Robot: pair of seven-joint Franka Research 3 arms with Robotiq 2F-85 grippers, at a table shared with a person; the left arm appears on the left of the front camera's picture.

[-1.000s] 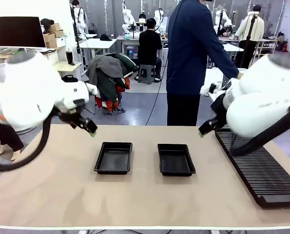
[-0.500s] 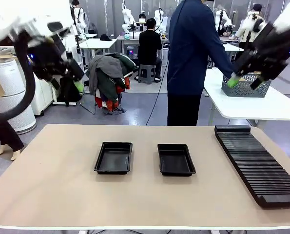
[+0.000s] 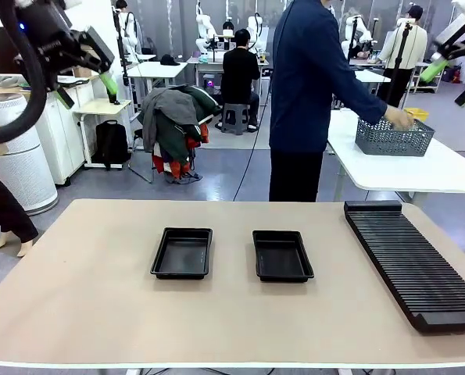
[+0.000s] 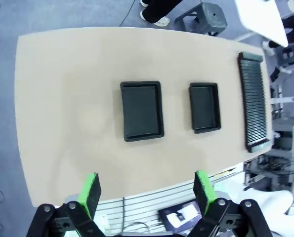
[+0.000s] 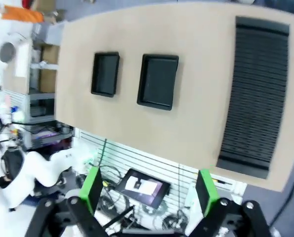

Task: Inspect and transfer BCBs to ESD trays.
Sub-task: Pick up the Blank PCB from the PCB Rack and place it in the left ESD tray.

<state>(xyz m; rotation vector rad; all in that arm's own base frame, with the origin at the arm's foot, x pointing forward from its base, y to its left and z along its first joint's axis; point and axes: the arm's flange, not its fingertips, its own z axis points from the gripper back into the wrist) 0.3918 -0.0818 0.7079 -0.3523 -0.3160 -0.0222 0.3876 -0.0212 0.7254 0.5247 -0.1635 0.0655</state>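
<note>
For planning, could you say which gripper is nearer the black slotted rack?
Right. The right gripper hangs high on the side of the rack; the left gripper, high opposite.

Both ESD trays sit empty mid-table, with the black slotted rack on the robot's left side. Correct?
No: the black slotted rack lies on the robot's right side, as the front view shows. The left ESD tray and right ESD tray do sit empty mid-table.

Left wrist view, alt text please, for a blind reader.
Seen from high above, two empty black ESD trays lie side by side on a beige table, a long black rack beside them. The left end effector is open at the bottom.
</note>
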